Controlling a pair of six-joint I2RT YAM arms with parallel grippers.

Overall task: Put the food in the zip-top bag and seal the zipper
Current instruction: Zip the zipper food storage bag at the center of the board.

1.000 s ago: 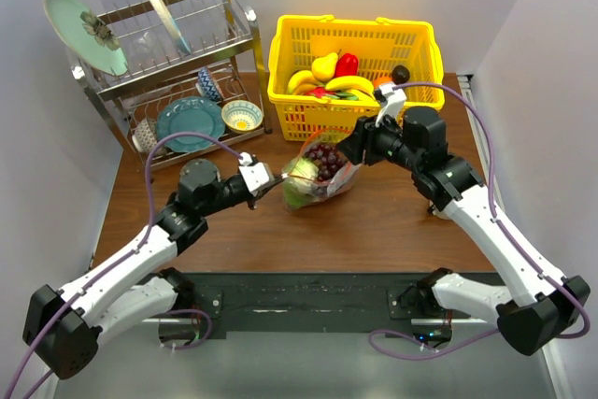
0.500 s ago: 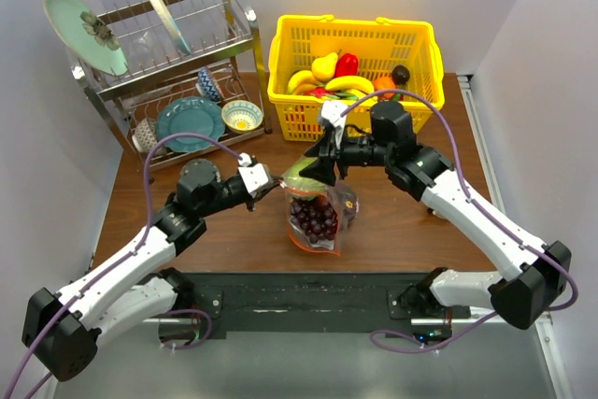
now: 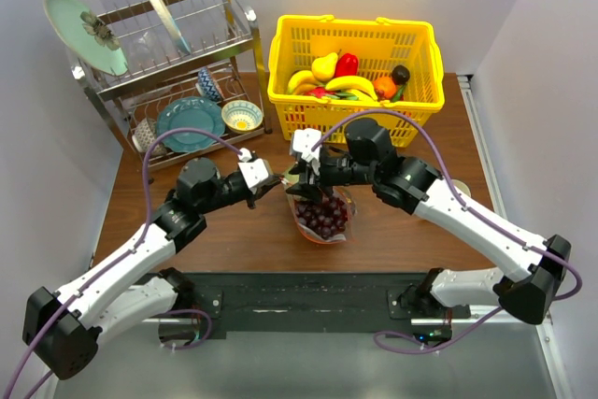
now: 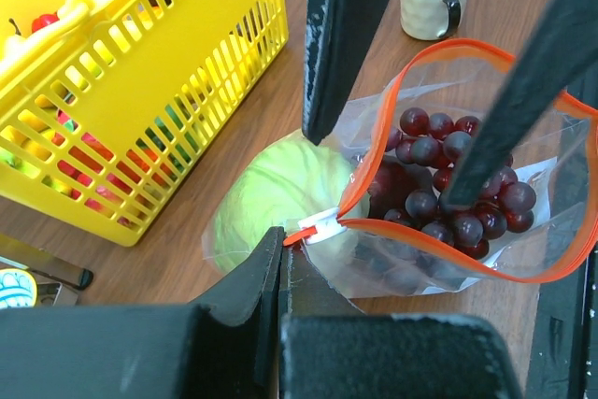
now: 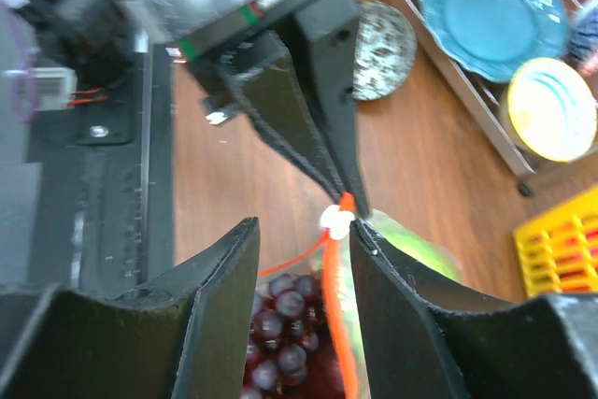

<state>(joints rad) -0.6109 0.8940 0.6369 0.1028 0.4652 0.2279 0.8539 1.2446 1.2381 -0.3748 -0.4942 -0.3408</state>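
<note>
Left wrist view: left tool (image 4: 282,248) pinched shut on the zipper (image 4: 458,42) corner of the bag (image 4: 551,184) mid-frame, grapes (image 4: 416,151) inside. Right tool (image 5: 304,226) half open astride the zipper, gripping nothing. Sealing's next, I'd say: clamp, then slide along.

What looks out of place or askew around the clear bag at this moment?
Nothing is spilled or damaged. The zip-top bag is held by one corner only, in the shut left tool, so its zipper gapes open and lopsided over the grape bunch.
</note>
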